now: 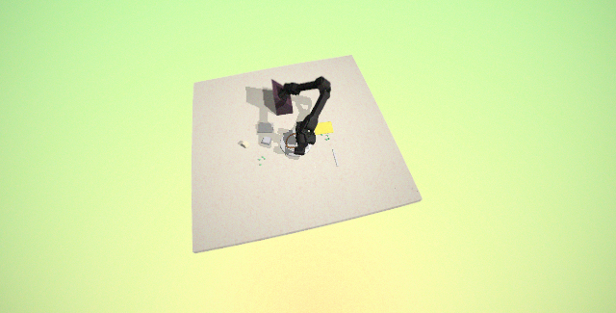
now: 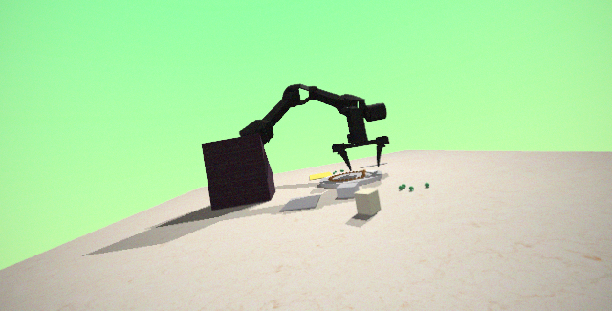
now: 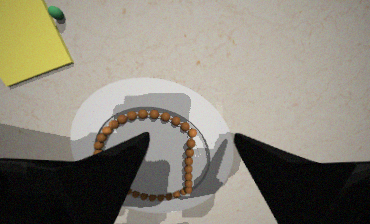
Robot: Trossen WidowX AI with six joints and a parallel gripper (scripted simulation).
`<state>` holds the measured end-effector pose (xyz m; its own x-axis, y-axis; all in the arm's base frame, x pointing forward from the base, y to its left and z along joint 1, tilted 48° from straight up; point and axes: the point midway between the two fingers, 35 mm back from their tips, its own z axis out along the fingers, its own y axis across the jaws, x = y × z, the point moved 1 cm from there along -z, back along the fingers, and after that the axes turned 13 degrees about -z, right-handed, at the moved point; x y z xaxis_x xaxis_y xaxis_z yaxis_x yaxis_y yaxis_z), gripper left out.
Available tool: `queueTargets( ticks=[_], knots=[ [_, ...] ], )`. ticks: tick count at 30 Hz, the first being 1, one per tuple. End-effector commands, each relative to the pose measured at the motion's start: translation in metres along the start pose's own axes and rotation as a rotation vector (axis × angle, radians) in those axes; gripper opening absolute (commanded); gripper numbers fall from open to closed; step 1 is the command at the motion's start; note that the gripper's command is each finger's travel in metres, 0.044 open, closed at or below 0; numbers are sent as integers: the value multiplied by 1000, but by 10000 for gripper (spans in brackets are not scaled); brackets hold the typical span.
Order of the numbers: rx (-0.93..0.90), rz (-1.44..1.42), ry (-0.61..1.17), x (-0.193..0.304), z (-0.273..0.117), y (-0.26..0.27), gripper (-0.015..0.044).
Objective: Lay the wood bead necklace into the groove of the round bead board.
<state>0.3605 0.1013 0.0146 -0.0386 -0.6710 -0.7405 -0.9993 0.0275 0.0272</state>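
The round white bead board [image 3: 146,87] [image 2: 329,185] lies flat on the table. The brown wood bead necklace [image 3: 154,114] lies on it as a closed loop. In the wrist view its top and upper left follow the ring groove closely. Its right side runs nearly straight, inside the groove and off its curve. Its lower beads lie in shadow, and its lower left is hidden by a finger. My gripper [image 3: 192,136] [image 2: 364,168] is wide open and empty, a little above the board; in the wrist view the necklace's straight right side shows between the fingertips.
A yellow sheet [image 1: 324,127] [image 3: 31,45] lies beside the board, with small green beads [image 1: 327,138] [image 3: 56,12] near it. Other green beads [image 2: 411,188], a pale block [image 2: 346,190], a cream block [image 2: 367,202], a grey plate [image 2: 302,203] and a thin rod [image 1: 335,157] lie around.
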Motion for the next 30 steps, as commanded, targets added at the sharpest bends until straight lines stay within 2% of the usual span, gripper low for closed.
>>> queueTargets(
  ticks=[1,10,30],
  knots=[
    [1,29,1,10,-4,1,361],
    [1,240,5,73,-29,16,125],
    [4,263,3,81,-16,18,120]
  ],
)
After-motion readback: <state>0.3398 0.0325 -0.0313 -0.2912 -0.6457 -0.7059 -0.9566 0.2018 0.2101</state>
